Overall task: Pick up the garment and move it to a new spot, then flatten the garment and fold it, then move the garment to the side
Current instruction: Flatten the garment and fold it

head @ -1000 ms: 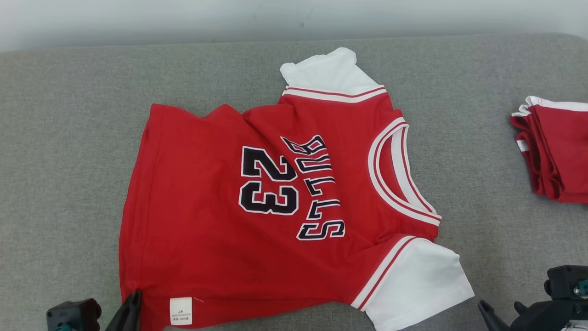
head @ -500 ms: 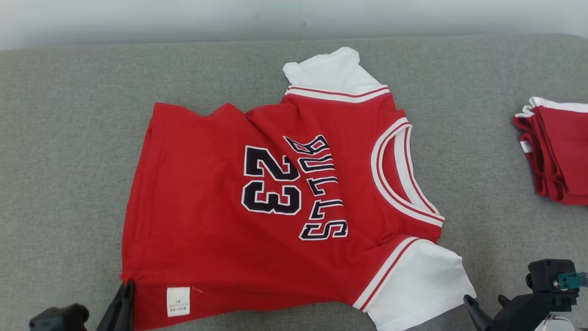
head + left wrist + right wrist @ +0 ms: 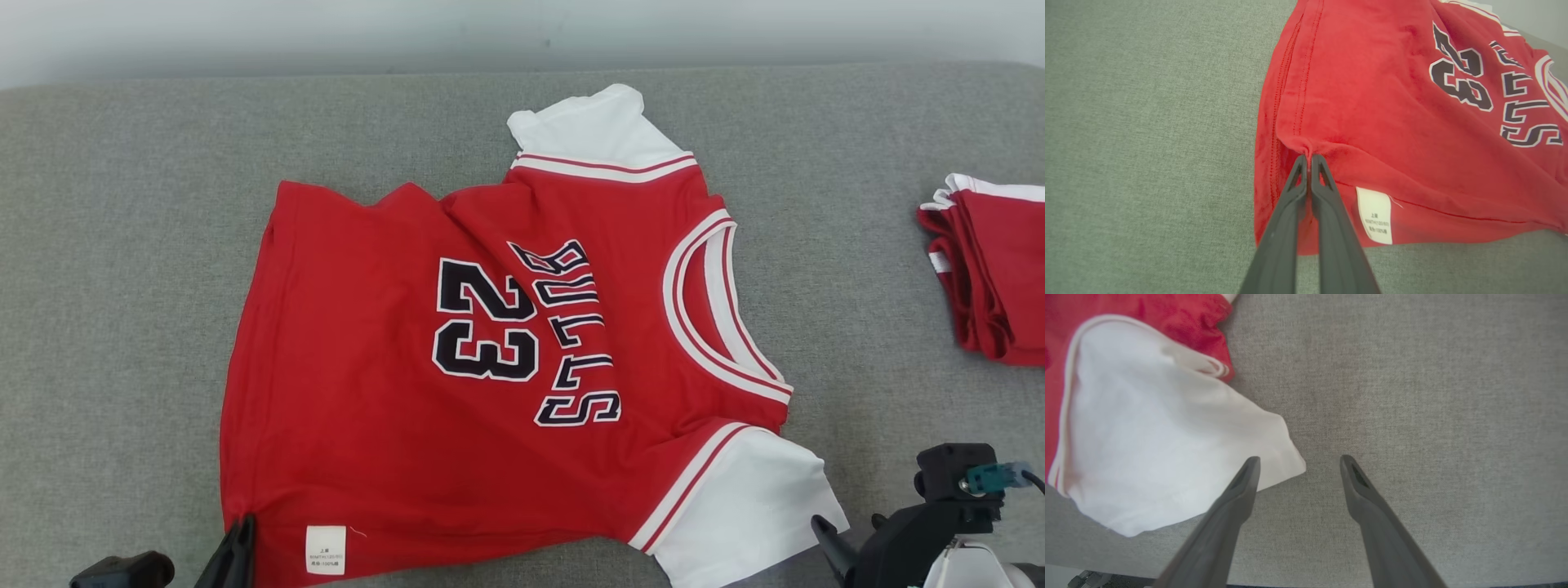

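The garment [image 3: 367, 408] is a red jersey with white sleeves and black "BULLS 23" lettering, lying spread on the grey cloth table, collar toward the right. My left gripper [image 3: 242, 527] is shut on the garment's near-left hem corner; in the left wrist view its fingertips [image 3: 1308, 160] pinch a small fold of the red hem [image 3: 1298, 143], next to the white care label [image 3: 1375, 214]. My right gripper [image 3: 1298, 461] stands open just off the near white sleeve [image 3: 1159, 437], its left finger over the sleeve's corner; in the head view it [image 3: 849, 535] sits at the sleeve's near-right corner.
A stack of folded red and white garments [image 3: 992, 269] lies at the table's right edge. The grey cloth table [image 3: 122, 245] stretches bare to the left of the jersey. A pale wall runs behind the far edge.
The right gripper has moved left and forward toward the white sleeve's corner. The left gripper has kept its grip on the hem corner, which shifted only slightly.
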`<state>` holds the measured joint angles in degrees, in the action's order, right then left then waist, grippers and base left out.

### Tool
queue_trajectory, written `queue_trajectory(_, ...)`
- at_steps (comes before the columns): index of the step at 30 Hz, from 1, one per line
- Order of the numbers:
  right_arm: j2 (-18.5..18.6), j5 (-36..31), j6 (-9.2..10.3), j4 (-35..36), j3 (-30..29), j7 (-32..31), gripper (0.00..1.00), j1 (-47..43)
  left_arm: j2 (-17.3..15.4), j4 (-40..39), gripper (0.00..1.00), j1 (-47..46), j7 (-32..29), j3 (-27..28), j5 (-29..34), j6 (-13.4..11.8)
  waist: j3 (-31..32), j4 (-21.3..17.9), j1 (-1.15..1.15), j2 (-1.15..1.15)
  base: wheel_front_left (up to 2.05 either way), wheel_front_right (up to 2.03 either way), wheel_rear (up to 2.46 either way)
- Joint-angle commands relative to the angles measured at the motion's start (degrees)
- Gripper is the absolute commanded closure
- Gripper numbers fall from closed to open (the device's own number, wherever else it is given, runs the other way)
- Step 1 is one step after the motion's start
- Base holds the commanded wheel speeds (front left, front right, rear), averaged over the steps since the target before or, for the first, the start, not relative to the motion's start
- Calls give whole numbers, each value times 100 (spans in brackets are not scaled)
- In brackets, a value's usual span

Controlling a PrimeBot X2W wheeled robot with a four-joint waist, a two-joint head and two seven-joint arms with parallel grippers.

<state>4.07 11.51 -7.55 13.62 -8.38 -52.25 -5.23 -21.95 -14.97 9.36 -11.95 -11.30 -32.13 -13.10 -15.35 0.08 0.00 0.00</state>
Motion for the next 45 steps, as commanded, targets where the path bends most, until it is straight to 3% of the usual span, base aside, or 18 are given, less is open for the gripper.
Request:
queue_trajectory(1,32,-15,14,-25,18,-15,0,55,-4,32,100,-7,-7,-15,-9,-1,-6,7,0,0,0,0,0)
queue_trajectory(6,56,-58,14,-180,59,-33,1,146,-2,48,100,-50,-2,-23,-7,-24,-46,15,0,0,0,0,0)
queue_trajectory(13,67,-73,14,-436,175,-33,13,281,-15,60,100,-110,11,-22,-17,-35,-126,19,0,0,0,0,0)
queue_trajectory(16,66,-81,14,-531,236,-39,75,309,-15,74,100,-130,22,-33,-28,-23,-140,23,0,0,0,0,0)
queue_trajectory(18,76,-74,14,-528,248,-16,100,317,-9,82,100,-135,38,-35,-38,-12,-139,24,0,0,0,0,0)
queue_trajectory(24,44,312,14,-112,197,370,100,491,273,-141,100,-279,412,105,-415,190,-111,15,0,0,0,0,0)
queue_trajectory(30,-25,1002,14,519,-243,1208,100,1070,511,-553,100,-609,1038,496,-934,584,-91,-24,0,0,0,0,0)
queue_trajectory(37,-26,1337,14,913,-696,1583,100,2099,545,-778,100,-1299,1228,795,-1357,861,-106,-57,0,0,0,0,0)
queue_trajectory(41,146,1553,14,905,-643,1464,100,2932,417,-826,100,-2069,1027,919,-1658,1005,-269,-111,0,0,0,0,0)
queue_trajectory(45,208,1794,14,564,-391,1329,100,4069,208,-654,100,-3267,847,1182,-1877,995,-673,-231,0,0,0,0,0)
